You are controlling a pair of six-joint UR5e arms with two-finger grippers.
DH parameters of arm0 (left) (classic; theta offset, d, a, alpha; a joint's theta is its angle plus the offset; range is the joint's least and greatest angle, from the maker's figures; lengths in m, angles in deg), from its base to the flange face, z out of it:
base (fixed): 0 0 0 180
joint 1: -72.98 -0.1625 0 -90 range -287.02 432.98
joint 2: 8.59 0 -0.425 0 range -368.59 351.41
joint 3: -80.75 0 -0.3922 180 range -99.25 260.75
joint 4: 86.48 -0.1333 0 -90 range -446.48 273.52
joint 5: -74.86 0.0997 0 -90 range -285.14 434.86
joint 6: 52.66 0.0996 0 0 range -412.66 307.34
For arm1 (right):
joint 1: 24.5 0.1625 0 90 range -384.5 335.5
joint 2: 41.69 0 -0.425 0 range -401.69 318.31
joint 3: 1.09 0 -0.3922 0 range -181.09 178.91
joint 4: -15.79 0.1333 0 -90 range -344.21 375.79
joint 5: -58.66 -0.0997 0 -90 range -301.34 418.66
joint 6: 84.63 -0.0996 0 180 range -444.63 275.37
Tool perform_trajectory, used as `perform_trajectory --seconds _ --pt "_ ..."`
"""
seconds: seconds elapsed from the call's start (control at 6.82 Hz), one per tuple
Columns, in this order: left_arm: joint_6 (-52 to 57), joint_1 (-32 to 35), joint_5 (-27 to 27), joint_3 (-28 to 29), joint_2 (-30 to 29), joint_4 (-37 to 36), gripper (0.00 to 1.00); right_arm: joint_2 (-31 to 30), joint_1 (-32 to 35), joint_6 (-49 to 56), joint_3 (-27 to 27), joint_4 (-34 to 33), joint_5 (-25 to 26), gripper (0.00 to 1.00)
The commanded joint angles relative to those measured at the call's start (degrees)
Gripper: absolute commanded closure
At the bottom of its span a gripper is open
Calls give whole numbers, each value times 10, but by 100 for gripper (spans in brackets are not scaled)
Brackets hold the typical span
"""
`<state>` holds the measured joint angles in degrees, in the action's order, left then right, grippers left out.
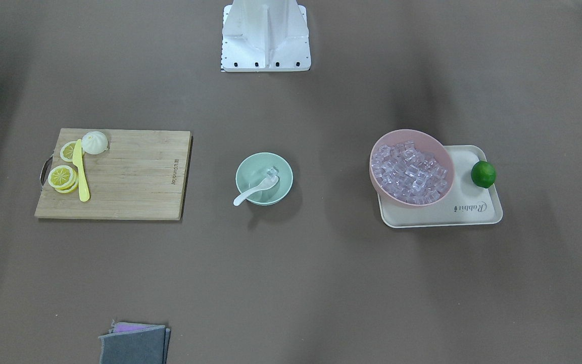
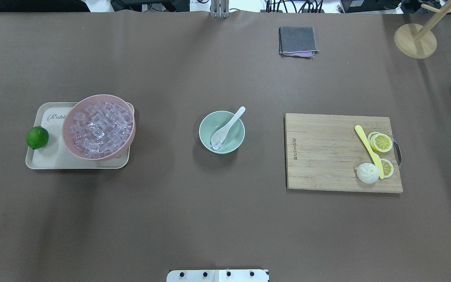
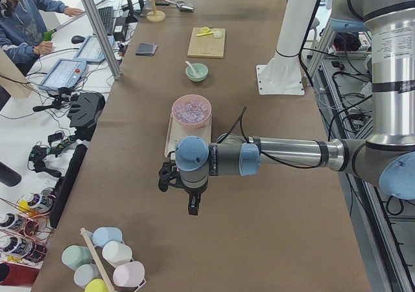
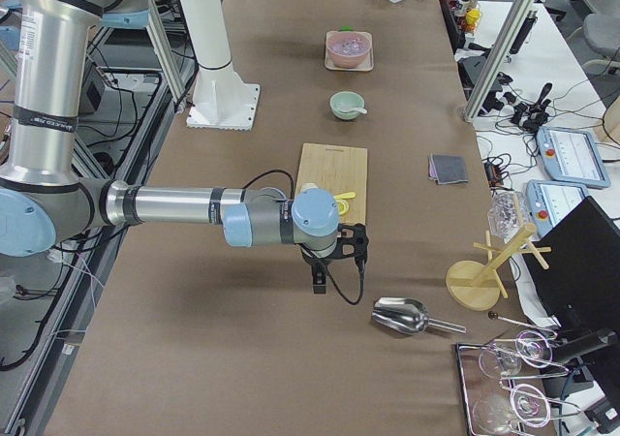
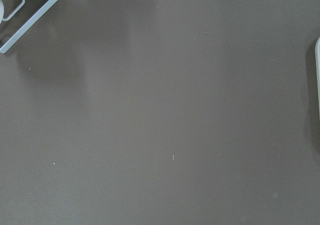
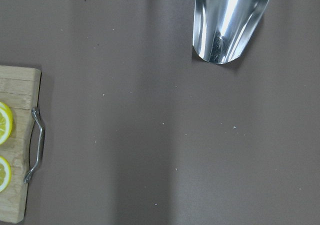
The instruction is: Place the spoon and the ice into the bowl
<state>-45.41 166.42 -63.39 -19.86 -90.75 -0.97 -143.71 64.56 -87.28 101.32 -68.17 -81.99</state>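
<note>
Cloth (image 1: pixel 134 345) nearest — spoon (image 1: pixel 255 190) (ice (image 1: pixel 272 173) too) in bowl (image 1: pixel 248 168).

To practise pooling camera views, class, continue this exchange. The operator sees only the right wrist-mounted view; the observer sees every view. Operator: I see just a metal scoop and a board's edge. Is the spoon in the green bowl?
Observer: Yes. The spoon lies in the green bowl, its handle leaning out over the rim.
Operator: Any ice in there?
Observer: Yes, ice sits at the spoon's scoop end, inside that bowl.
Operator: Where is the left gripper?
Observer: The left gripper hangs over bare table, well away from the bowl; whether it is open or shut cannot be told.
</note>
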Motion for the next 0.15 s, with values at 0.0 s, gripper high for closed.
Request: perform_trajectory --seconds 0.0 --pt "1 1 0 -2 -2 0 2 -2 1 0 -2 1 0 0"
